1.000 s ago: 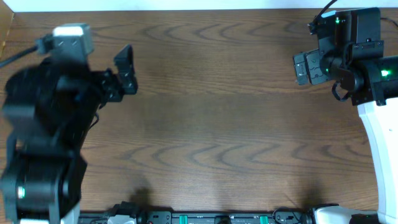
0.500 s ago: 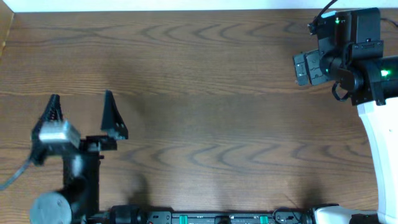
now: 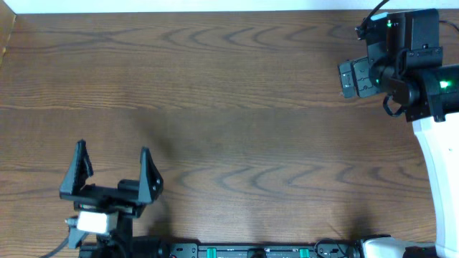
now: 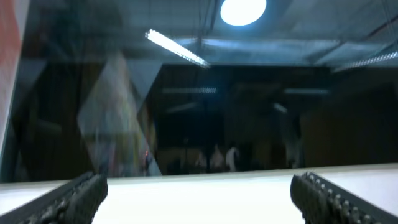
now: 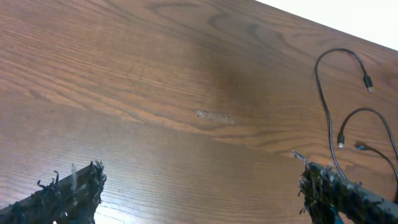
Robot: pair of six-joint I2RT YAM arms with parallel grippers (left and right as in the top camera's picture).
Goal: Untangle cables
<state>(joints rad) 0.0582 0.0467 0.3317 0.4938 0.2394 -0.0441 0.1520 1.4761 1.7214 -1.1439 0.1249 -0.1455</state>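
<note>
- Wood-grain table (image 3: 237, 107) is spreading brown across the overhead view, with a white strip running along its far edge.
- Left gripper (image 3: 113, 150) is hanging high over the near left edge of the table, its jaws released wide and grasping nothing.
- Its wrist camera is looking away from the table, taking in a dim ceiling with a round lamp (image 4: 242, 11) and a strip light (image 4: 177, 48), while the two black fingers (image 4: 68, 200) are framing the lower corners.
- Right gripper (image 5: 199, 174) is hanging over the far right corner of the table. Its jaws are spread far apart and holding nothing, and its serrated fingers are reaching in from the bottom corners of the wrist view.
- Cables (image 5: 318, 84), thin and black, are lying in loose loops on the wood at the right side of the right wrist view, apart from both grippers.
- Three small plug ends (image 5: 368, 84) are resting on the table there, one near the white edge and the others lower down, just above the right finger.
- One cord is running down behind that finger, so where it ends cannot be told.
- Cables are showing in both the overhead view and the right wrist view.
</note>
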